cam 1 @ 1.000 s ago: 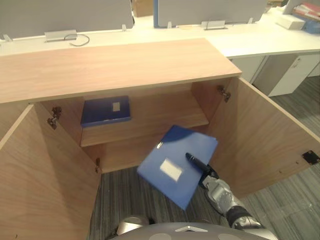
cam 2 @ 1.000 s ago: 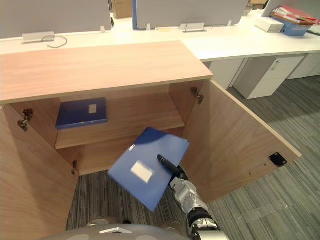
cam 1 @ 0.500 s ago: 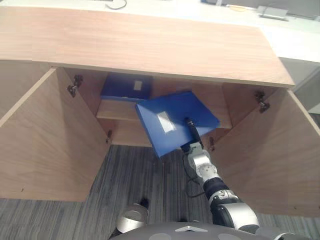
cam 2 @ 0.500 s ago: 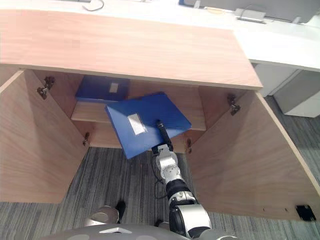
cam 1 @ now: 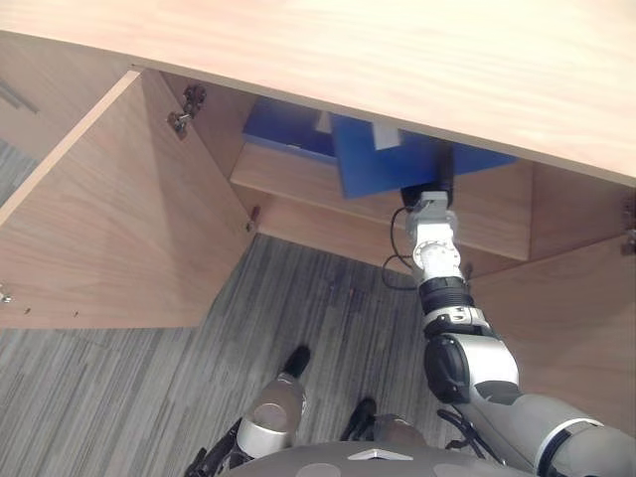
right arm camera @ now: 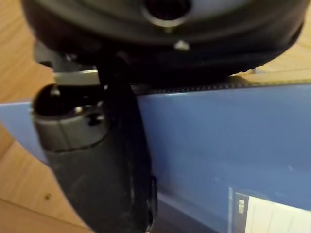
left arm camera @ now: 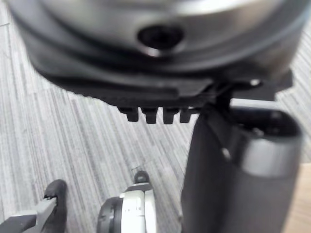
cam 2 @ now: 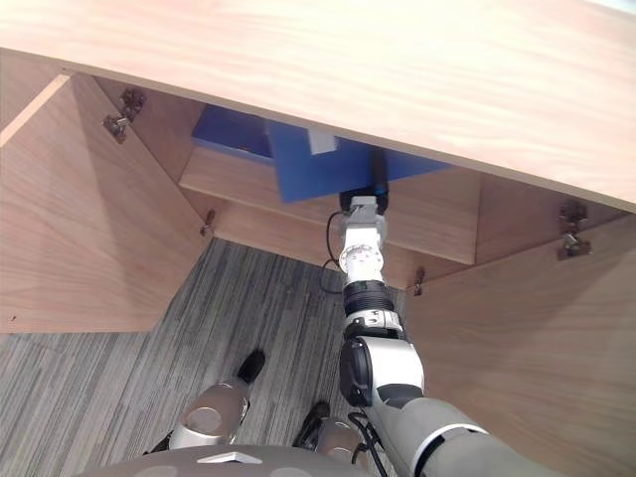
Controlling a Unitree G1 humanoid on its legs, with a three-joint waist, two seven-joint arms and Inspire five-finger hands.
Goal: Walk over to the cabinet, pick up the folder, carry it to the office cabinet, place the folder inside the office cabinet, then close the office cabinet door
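My right hand (cam 2: 380,179) is shut on a blue folder (cam 1: 397,164) with a white label. The thumb (right arm camera: 97,160) lies on top of the folder (right arm camera: 233,141), and the fingers are hidden beneath it. The arm reaches into the open wooden office cabinet (cam 1: 397,40). The folder sits over the upper shelf (cam 1: 298,184), and its far part is hidden under the cabinet top. Beside it on the same shelf lies a second blue folder (cam 1: 283,129). My left hand (left arm camera: 238,170) hangs open over the floor and holds nothing.
The cabinet's left door (cam 1: 109,219) stands swung wide open, and the right door (cam 2: 517,358) is open too. Hinges (cam 1: 181,109) show at the upper inner corners. Grey striped carpet (cam 1: 199,358) lies in front of the cabinet.
The camera has moved closer and tipped down. My right arm has pushed the folder forward from in front of the opening to under the cabinet top, over the shelf.
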